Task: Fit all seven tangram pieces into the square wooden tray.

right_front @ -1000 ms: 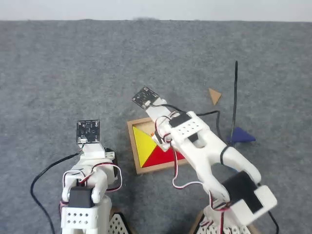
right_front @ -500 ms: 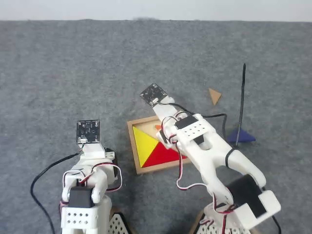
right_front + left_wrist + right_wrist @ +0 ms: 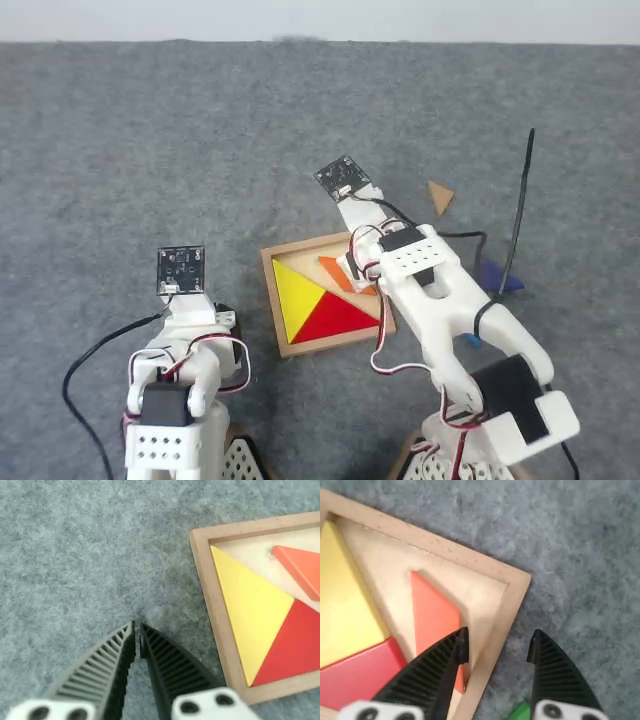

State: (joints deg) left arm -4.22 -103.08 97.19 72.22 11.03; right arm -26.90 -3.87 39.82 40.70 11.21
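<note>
Nearest on the left, the left tool (image 3: 136,626) hangs over bare surface (image 3: 150,130), jaws nearly shut on nothing, left of the square wooden tray (image 3: 200,570). In the tray lie a yellow triangle (image 3: 292,295), a red triangle (image 3: 335,318) and an orange piece (image 3: 335,272). The right tool (image 3: 497,635) gapes wide and empty astride the tray's right rim. To its right lies the blue triangle (image 3: 495,280), half hidden behind the arm, so I judge the right arm the nearer one. Farthest is a small tan triangle (image 3: 439,195). A green piece (image 3: 522,712) is cut off.

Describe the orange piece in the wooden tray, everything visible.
The flat orange parallelogram-like piece, seemingly smooth painted wood, lies flat on the floor of the square wooden tray, near one corner. One end meets the tray's rim; a strip of bare floor parts it from the yellow triangle piece. The open right gripper has one finger over its edge; whether they touch is unclear.
</note>
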